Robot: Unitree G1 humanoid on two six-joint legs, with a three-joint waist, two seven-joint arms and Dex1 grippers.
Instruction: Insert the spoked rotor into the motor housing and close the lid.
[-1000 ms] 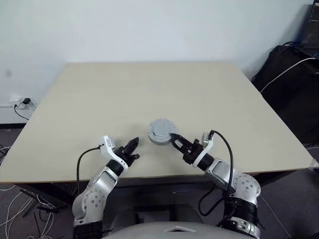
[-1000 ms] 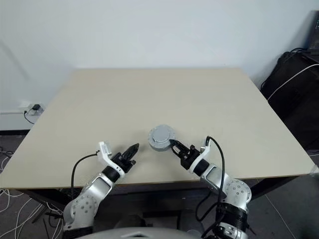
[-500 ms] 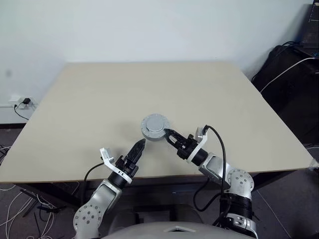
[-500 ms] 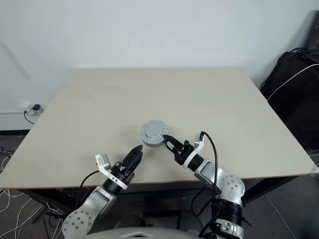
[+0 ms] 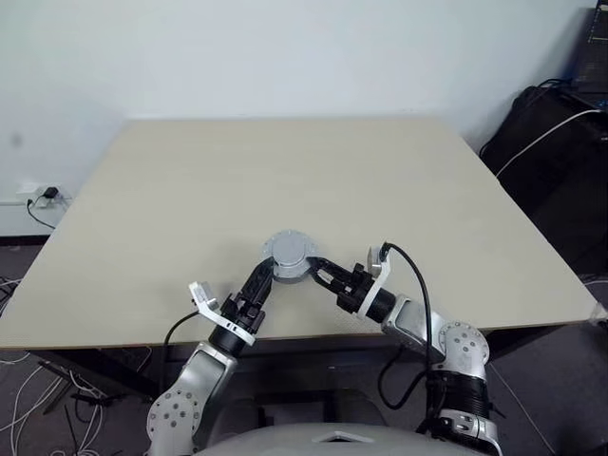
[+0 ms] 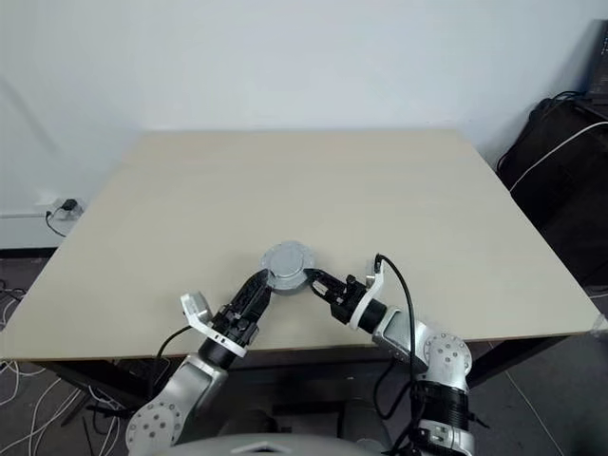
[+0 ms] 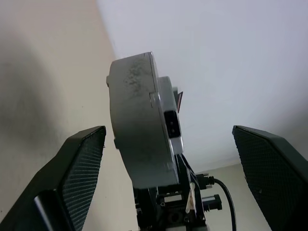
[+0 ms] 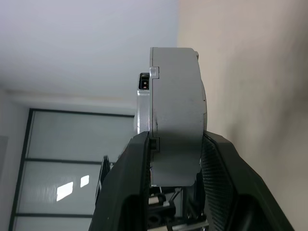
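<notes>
Still held off the surface [image 5: 285,180], the closed motor [image 5: 289,257] sits clamped in the right end effector [image 5: 317,269], between the spread fingers of the left end effector [image 5: 261,282], suggesting a handover.

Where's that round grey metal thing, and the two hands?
Motor [image 5: 289,255], left eye view: top face.
Left hand [image 7: 173,159], left wrist view: gap between fingers.
Right hand [image 8: 174,163], right wrist view: between fingers.

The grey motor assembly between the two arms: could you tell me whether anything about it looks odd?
Nothing stands out. The closed grey motor assembly is held off the table, clamped by the right end effector; the left end effector stands open around it.
</notes>
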